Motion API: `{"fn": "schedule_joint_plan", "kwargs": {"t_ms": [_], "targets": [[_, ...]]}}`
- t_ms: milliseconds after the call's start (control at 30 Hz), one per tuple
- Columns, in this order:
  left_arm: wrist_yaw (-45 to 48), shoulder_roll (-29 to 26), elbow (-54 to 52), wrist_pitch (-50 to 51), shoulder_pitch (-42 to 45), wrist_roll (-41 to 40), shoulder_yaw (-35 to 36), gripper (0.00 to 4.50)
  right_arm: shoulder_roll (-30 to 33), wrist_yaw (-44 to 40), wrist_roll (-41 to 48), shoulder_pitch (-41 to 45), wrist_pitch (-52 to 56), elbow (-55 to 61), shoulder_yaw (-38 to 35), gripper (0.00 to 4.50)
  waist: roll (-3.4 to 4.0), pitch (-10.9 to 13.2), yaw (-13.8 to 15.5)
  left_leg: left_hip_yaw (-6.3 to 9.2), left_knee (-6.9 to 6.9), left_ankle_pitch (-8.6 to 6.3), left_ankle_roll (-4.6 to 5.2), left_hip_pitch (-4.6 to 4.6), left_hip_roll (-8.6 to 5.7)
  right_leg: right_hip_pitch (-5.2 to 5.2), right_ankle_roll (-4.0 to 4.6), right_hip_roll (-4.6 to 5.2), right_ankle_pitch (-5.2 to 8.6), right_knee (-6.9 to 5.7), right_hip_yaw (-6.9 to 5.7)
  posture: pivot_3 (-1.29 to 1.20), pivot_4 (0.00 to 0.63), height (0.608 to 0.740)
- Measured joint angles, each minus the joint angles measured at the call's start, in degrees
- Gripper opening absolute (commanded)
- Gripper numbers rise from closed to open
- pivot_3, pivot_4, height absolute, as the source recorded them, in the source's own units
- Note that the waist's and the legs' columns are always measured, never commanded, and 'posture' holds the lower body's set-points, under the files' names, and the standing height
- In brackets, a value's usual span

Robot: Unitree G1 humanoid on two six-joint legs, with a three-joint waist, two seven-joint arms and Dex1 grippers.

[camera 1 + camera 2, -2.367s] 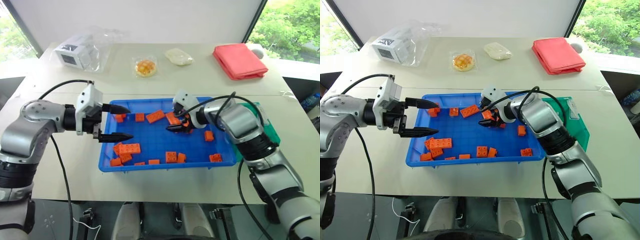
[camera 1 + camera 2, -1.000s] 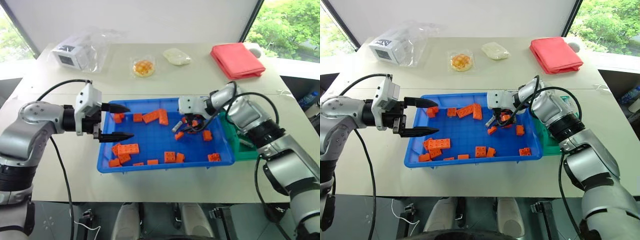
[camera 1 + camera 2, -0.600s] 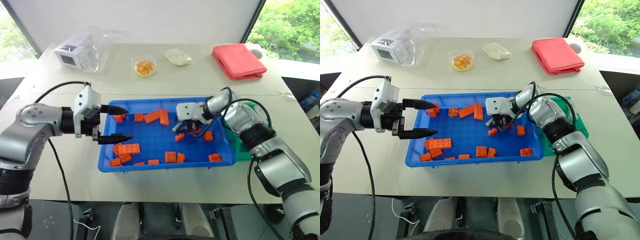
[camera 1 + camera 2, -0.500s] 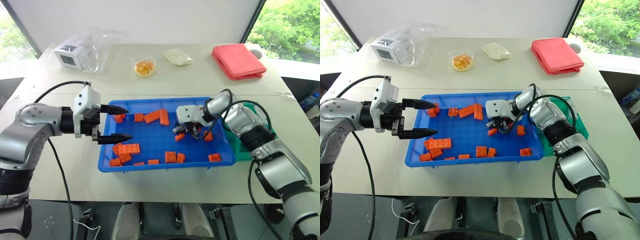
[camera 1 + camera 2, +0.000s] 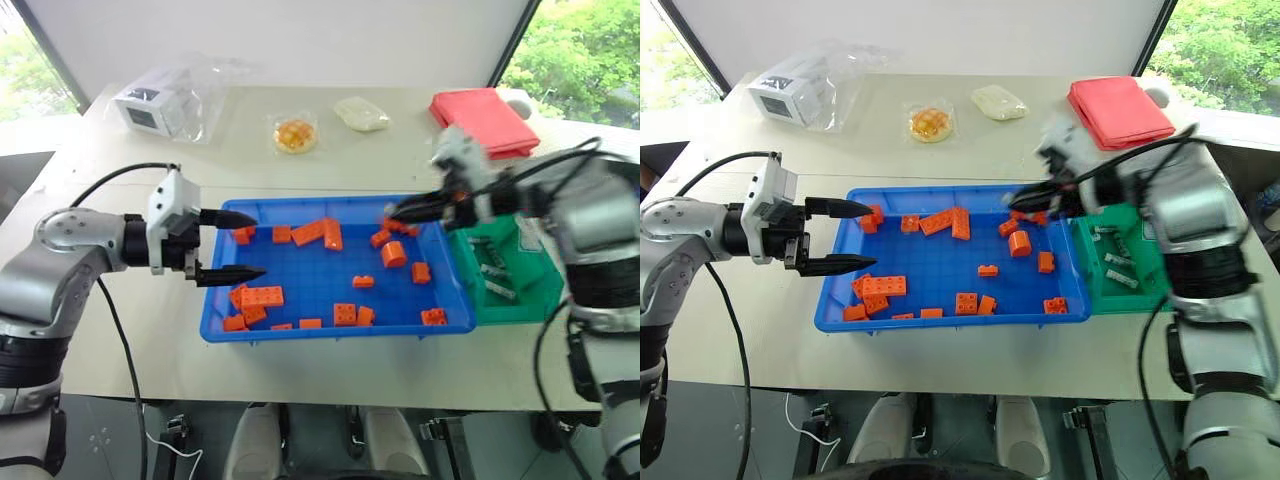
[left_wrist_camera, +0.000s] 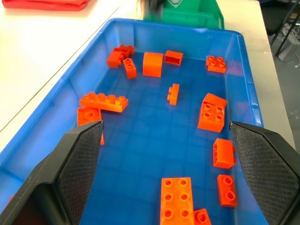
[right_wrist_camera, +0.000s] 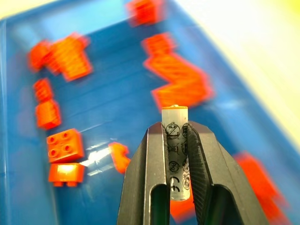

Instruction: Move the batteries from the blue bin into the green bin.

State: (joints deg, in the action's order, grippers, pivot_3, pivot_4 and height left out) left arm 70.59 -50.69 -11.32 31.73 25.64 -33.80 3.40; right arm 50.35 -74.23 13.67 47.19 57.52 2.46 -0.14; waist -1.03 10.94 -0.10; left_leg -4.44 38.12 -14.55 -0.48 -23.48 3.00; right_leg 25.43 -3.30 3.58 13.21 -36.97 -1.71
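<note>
The blue bin (image 5: pixel 330 334) lies mid-table, scattered with orange bricks (image 5: pixel 260 297). My right gripper (image 7: pixel 174 126) is shut on a silver battery (image 7: pixel 176 140) printed with black marks. It hangs raised above the bin's far right corner (image 5: pixel 397 209), just left of the green bin (image 5: pixel 512 311). Other batteries (image 5: pixel 495 272) lie inside the green bin. My left gripper (image 5: pixel 258 245) hovers open over the blue bin's left edge, its fingers pointing right with nothing between them. The left wrist view looks along the blue floor between its two fingers (image 6: pixel 79 154).
At the back of the table are a folded red cloth (image 5: pixel 480 108), two small food packets (image 5: pixel 294 134) and a white box in a clear bag (image 5: pixel 150 106). The green bin touches the blue bin's right side.
My right gripper shut on a battery among the bricks, then rose and swung right towards the green bin, rolling at the wrist. The left arm kept still.
</note>
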Motion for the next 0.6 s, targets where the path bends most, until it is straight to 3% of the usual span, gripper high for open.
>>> {"fn": "schedule_joint_plan", "kwargs": {"t_ms": [167,200,367,433,600], "targets": [[1.19,0.11,3.2,-0.14,0.57,0.24,-0.43,4.5,9.67,4.02,0.56,-15.6,1.46,1.04,-9.27,0.19,0.0,0.01,0.46,-0.04,-0.02,-0.01,0.02,0.01,0.0,0.02,-0.03,-0.01,0.03,0.01,0.05,0.0,0.15,0.734],[1.54,0.13,3.64,-0.21,0.87,0.31,-0.45,4.5,9.89,4.94,0.56,-17.79,1.07,1.29,-9.88,1.09,0.0,0.01,0.23,-0.05,-0.02,-0.01,0.02,0.03,0.0,0.01,-0.04,-0.03,0.03,0.01,0.07,0.0,0.15,0.734],[2.67,0.11,4.75,-1.04,2.39,0.63,-0.45,4.5,9.62,11.06,0.25,-21.4,-3.4,1.33,-11.15,3.56,0.02,0.01,-1.12,-0.08,0.0,-0.01,0.02,0.1,0.0,0.01,-0.1,-0.05,0.0,-0.05,0.14,0.0,0.15,0.734],[2.87,0.02,5.66,-1.01,2.35,0.64,-0.4,4.5,9.75,11.55,1.04,-21.58,-6.04,1.27,-12.27,3.56,0.02,0.01,-1.04,-0.03,-0.02,-0.01,0.02,0.09,0.01,0.02,-0.18,-0.09,-0.03,-0.05,0.13,0.0,0.15,0.734],[4.75,-5.01,7.82,0.55,-0.26,-0.86,4.75,4.5,15.2,0.39,4.33,-27.87,-21.43,-2.88,-18.8,3.56,0.03,0.04,-0.62,-0.06,-0.06,-0.06,0.1,0.01,0.0,0.02,-0.32,-0.03,0.07,0.02,0.11,0.0,0.15,0.734]]}}
